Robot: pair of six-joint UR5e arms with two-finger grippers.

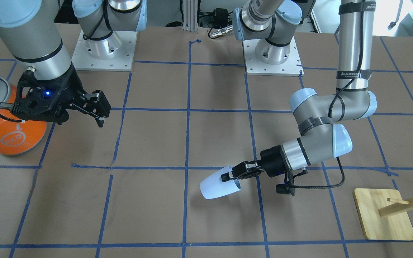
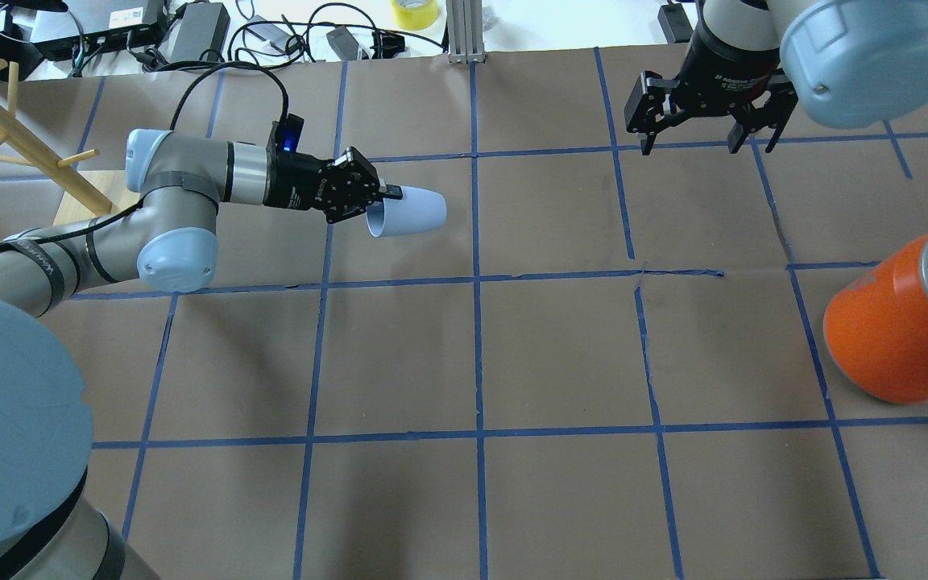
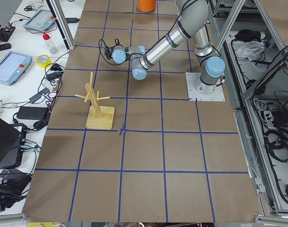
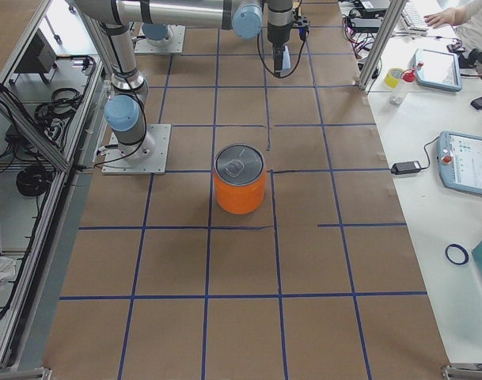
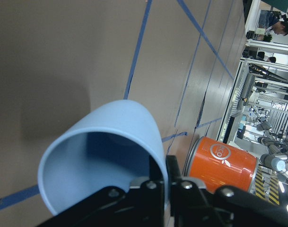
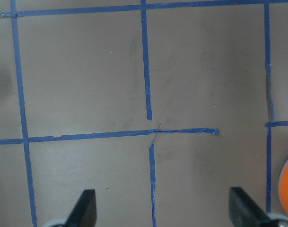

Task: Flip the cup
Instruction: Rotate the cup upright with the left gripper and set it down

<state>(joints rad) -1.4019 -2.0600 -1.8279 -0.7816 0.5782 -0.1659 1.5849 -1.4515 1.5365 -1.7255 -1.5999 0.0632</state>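
Holding the cup (image 2: 412, 213) by its rim, the left gripper (image 2: 382, 196) is pinched tight on the thin wall, 1 finger inside and 1 outside. The cup lies sideways, and seems lifted just off the table (image 2: 561, 354), near its middle. It looks light, stiff and smooth, so it may slip; the rim seems the best place to hold it. The right gripper (image 2: 689, 143) hangs with its fingers apart, at the far right.
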